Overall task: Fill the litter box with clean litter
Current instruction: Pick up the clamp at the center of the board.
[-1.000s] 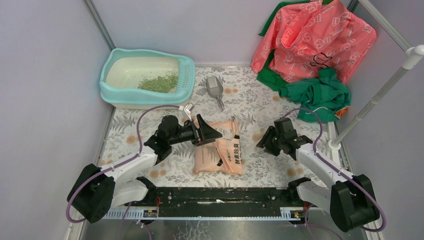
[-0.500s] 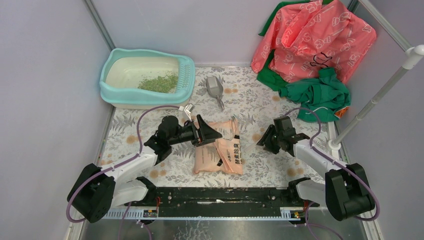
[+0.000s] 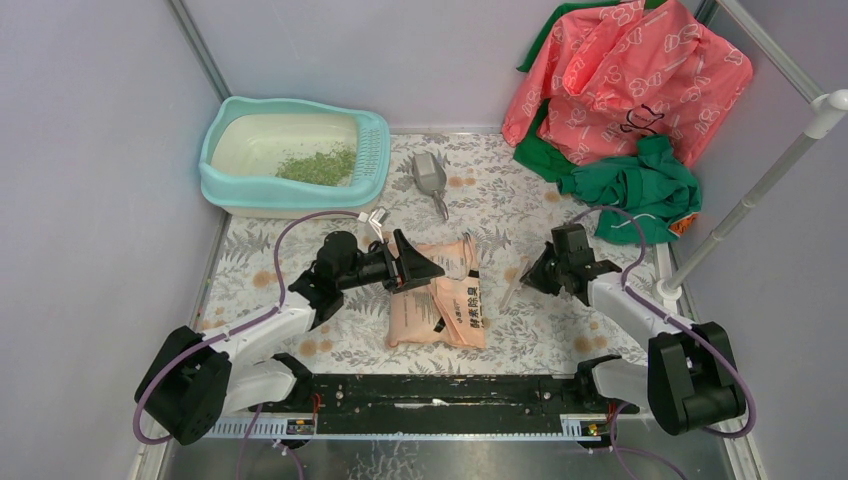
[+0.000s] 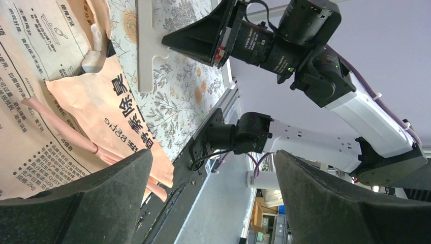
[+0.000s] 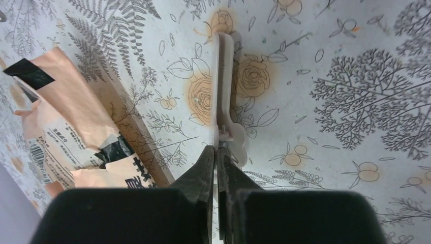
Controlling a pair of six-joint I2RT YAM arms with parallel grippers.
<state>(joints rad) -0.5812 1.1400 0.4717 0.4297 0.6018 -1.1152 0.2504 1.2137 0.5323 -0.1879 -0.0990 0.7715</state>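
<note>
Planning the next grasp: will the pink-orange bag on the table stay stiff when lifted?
Probably floppy: the pink-orange bag lies flat and creased. Its ragged torn edge looks open, so any contents might spill if tipped.

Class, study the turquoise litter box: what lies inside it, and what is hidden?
Inside the litter box, a grainy heap of green litter lies near the slotted end; the rest of the cream pan looks bare. The pan floor under the heap is covered.
</note>
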